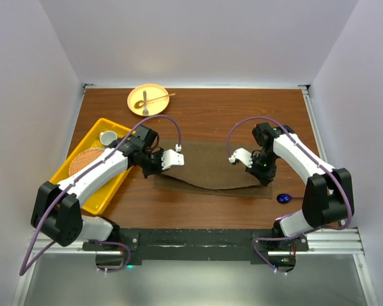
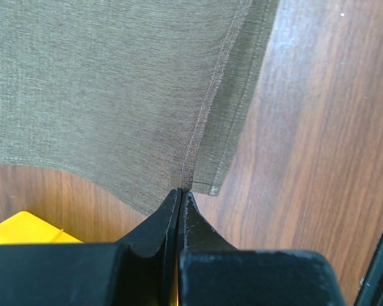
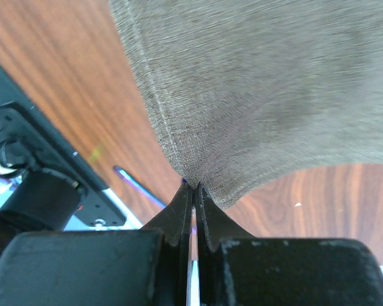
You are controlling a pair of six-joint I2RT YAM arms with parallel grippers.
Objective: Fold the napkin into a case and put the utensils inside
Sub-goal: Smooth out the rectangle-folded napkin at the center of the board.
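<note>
The napkin point(image 1: 210, 169) was matt, finely woven olive cloth with a stitched hem, on a smooth, faintly shiny wood-grain table point(image 1: 230, 115). The left gripper point(image 2: 180, 194) and right gripper point(image 3: 193, 188) looked matt black plastic. At the napkin's 4 o'clock, a spoon point(image 1: 283, 198) gleamed glossy blue.

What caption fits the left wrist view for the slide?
Left gripper shut on the stitched edge of the napkin, wooden table beneath, yellow tray corner at lower left.
</note>
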